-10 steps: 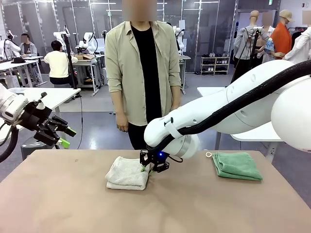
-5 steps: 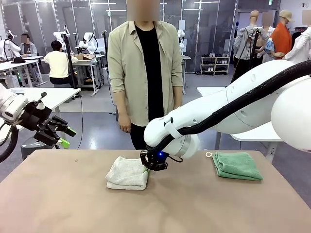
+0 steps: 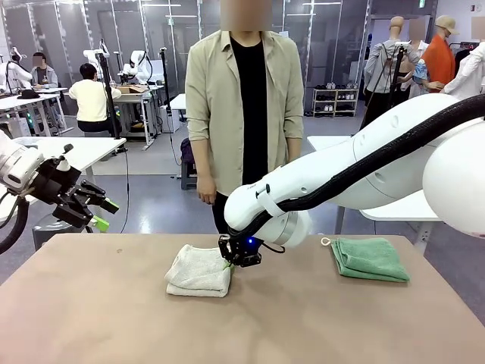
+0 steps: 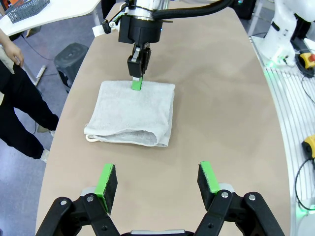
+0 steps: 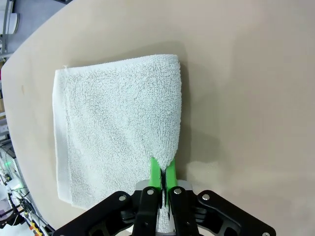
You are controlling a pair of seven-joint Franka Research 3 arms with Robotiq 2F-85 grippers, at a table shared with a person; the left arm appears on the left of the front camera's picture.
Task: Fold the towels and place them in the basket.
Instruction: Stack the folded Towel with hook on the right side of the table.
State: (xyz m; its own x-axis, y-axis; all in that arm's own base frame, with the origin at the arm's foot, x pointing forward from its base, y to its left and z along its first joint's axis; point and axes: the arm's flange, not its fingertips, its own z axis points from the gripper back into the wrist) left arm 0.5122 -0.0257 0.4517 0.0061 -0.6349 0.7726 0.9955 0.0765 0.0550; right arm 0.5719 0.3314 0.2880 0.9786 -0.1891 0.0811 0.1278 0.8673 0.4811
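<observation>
Front view: the right gripper [image 3: 229,263] is clamped on the right edge of the folded cream towel [image 3: 198,271], which lies mid-tabletop [image 3: 114,318] toward the far edge. The green towel [image 3: 369,258] sits folded near the far right corner. The left gripper [image 3: 95,212] hangs off the left edge, fingers spread, holding nothing. A person [image 3: 250,114] stands at the far side.

Left wrist view: green pads [image 4: 107,179] wide apart; cream towel beyond; a basket [image 4: 27,10] on a side table [image 4: 64,12].

Right wrist view: pads [image 5: 155,173] pinched shut on the towel's edge.
</observation>
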